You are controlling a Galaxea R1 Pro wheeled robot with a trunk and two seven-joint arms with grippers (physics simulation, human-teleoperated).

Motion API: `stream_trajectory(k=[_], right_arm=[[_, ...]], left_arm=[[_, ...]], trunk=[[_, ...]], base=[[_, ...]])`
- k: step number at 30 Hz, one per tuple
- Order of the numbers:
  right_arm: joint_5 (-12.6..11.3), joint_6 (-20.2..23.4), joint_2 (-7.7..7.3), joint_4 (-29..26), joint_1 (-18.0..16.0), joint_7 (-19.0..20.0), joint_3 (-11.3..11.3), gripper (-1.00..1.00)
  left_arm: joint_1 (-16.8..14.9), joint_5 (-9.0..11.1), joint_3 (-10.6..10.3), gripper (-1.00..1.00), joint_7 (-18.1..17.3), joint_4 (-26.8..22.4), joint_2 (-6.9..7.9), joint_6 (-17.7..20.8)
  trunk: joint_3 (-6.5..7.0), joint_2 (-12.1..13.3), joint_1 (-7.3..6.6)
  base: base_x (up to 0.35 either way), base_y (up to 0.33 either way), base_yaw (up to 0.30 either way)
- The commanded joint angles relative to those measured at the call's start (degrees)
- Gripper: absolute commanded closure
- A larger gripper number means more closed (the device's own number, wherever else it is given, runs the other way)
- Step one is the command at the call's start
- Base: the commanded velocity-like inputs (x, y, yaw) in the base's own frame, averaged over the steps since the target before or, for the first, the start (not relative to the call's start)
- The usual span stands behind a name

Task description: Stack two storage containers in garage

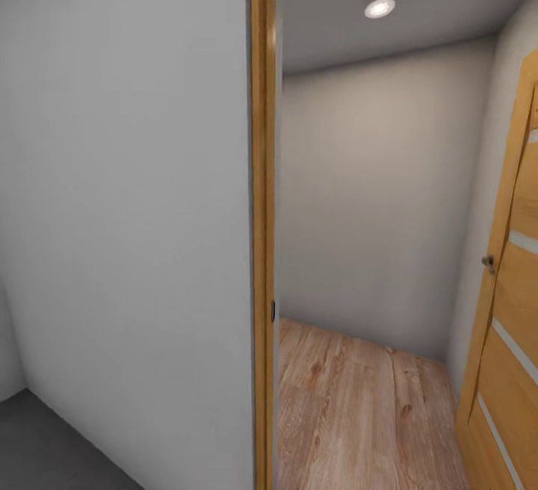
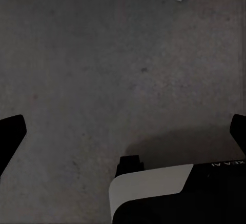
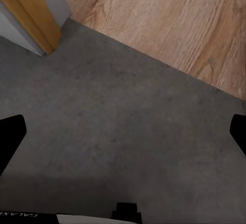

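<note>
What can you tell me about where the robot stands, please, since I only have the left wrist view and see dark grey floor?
Observer: The head view shows a wood door frame straight ahead, with pale wood-plank flooring beyond it.
Operator: Is the robot already on those planks?
Observer: Not by the right wrist view: there the right gripper hangs open over the dark grey floor, and the planks begin just past it.
Operator: Is anything held in the right gripper?
Observer: No, nothing lies between its fingers.
Operator: Any door nearby?
Observer: Yes, a wood-panelled door with a handle stands at the right of the head view.
</note>
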Motion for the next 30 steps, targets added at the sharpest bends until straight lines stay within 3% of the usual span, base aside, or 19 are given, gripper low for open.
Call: stream_trajectory(k=[1,30], right_arm=[[-0.14,-0.3,-0.06,0.22,-0.09,0.23,-0.26,-1.0],[-0.13,-0.34,-0.06,0.22,-0.09,0.23,-0.24,-1.0]], left_arm=[[-0.07,0.56,-0.47,-1.0,0.13,0.11,-0.01,0.07],[-0.07,0.69,-0.36,-1.0,0.05,0.15,-0.33,0.4]], trunk=[[-0.02,-0.06,0.01],[1.9,-0.06,0.01]], base=[[0.005,0.0,-0.217],[0.0,0.0,-0.22]])
